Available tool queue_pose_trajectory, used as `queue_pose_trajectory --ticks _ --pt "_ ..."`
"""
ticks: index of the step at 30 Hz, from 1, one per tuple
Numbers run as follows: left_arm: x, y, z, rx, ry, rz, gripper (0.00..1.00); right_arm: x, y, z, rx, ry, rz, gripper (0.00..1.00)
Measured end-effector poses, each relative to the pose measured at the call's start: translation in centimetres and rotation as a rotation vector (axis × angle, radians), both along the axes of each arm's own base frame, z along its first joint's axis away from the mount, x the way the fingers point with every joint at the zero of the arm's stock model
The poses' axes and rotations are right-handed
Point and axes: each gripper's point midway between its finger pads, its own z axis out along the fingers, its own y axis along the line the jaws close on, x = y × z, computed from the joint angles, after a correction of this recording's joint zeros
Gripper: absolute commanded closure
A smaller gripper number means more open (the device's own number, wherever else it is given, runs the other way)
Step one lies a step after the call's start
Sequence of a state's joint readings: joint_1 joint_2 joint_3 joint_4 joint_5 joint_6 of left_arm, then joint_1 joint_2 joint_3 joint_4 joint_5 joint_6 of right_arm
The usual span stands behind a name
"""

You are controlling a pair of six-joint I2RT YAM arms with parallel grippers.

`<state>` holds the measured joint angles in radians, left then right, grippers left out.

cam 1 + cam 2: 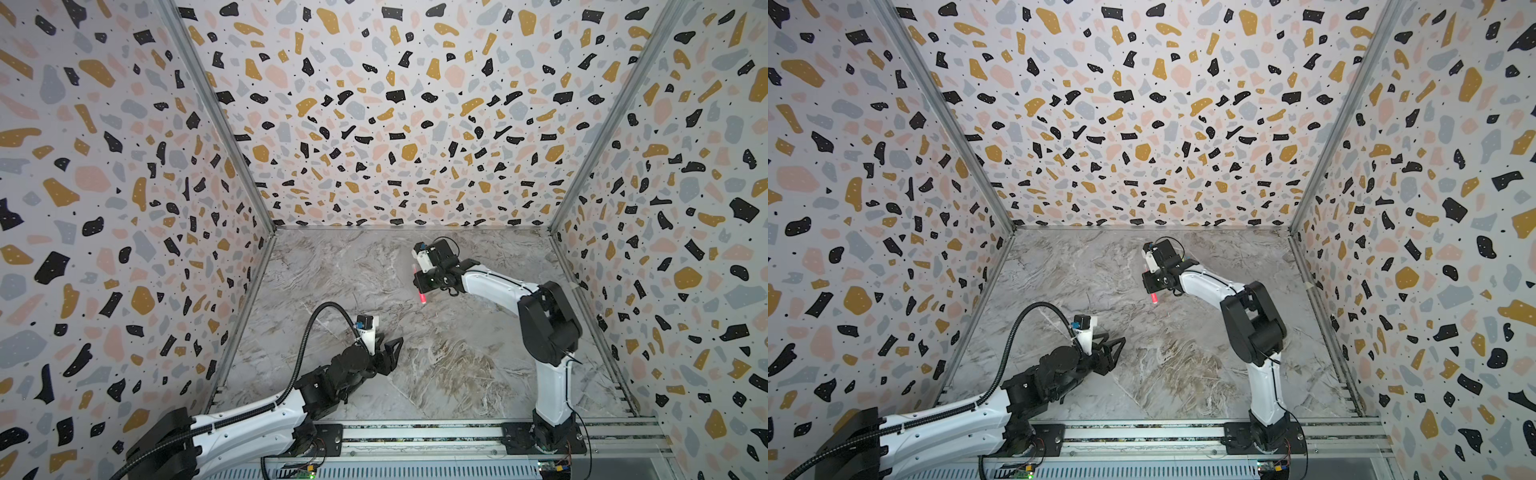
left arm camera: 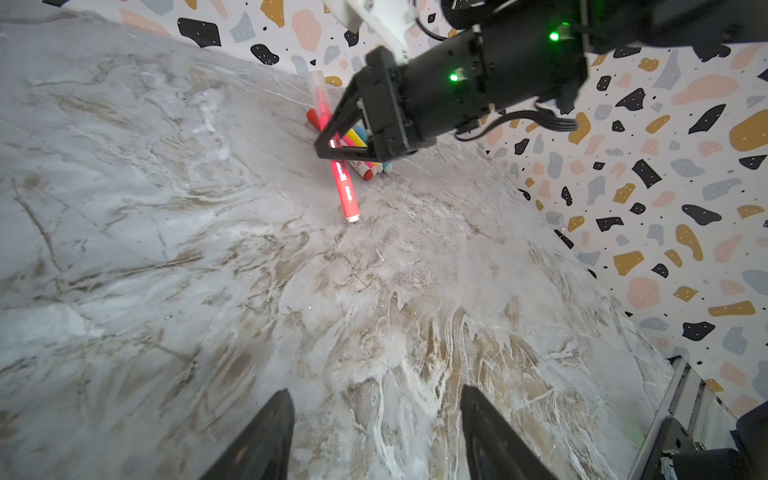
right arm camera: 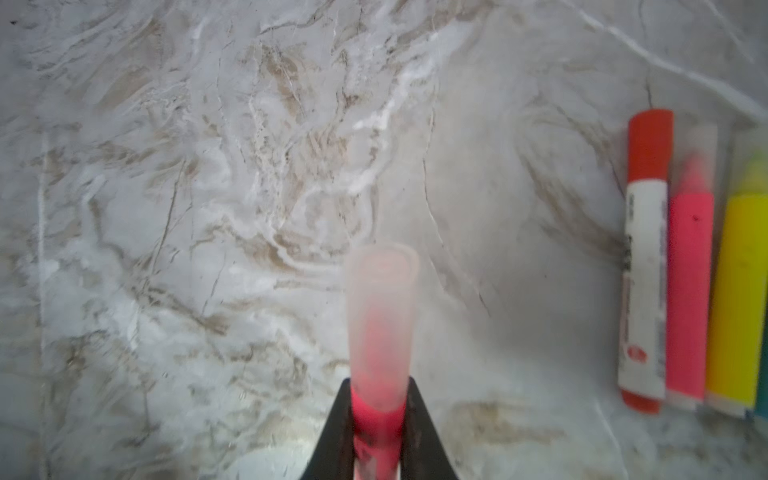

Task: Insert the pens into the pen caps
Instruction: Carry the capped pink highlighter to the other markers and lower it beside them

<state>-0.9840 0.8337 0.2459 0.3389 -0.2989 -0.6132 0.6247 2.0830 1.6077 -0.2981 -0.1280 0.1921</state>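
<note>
Overhead, in both top views, the right gripper (image 1: 419, 282) is clenched on a neon pink pen (image 1: 422, 296) above the back middle of the marble table (image 1: 457, 353), with the pen's lower end pointing toward the front. The left gripper (image 1: 392, 355) hangs near the front left, jaws parted and holding nothing.

From the left wrist, the left gripper's fingers (image 2: 266, 436) stand apart over bare marble. Beyond them the held pen slants downward, with a clear cap (image 2: 316, 81) on its upper end.

From the right wrist, the jaws pinch the pink barrel just below the clear cap. Off to one side a white pen (image 3: 646, 270) with a red cap (image 3: 650, 145), a second pink pen (image 3: 690, 270) and a yellow pen (image 3: 739, 291) lie side by side, touching
</note>
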Motion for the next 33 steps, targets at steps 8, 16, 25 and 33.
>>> queue_pose_trajectory --ticks 8,16,25,33 --pt "0.0 0.6 0.7 -0.01 -0.016 0.023 0.36 3.8 3.2 -2.5 -0.15 -0.018 0.005 0.89" --pt "0.0 0.9 0.9 -0.004 -0.028 0.028 0.35 6.1 1.6 -3.3 -0.245 -0.035 -0.05 0.89" --pt "0.0 1.5 0.8 0.017 -0.029 0.041 0.35 9.4 -4.4 -3.8 -0.311 -0.031 -0.152 0.89" --pt "0.0 1.4 0.2 0.039 -0.019 0.041 0.35 10.1 -5.8 -4.0 -0.331 -0.033 -0.163 0.85"
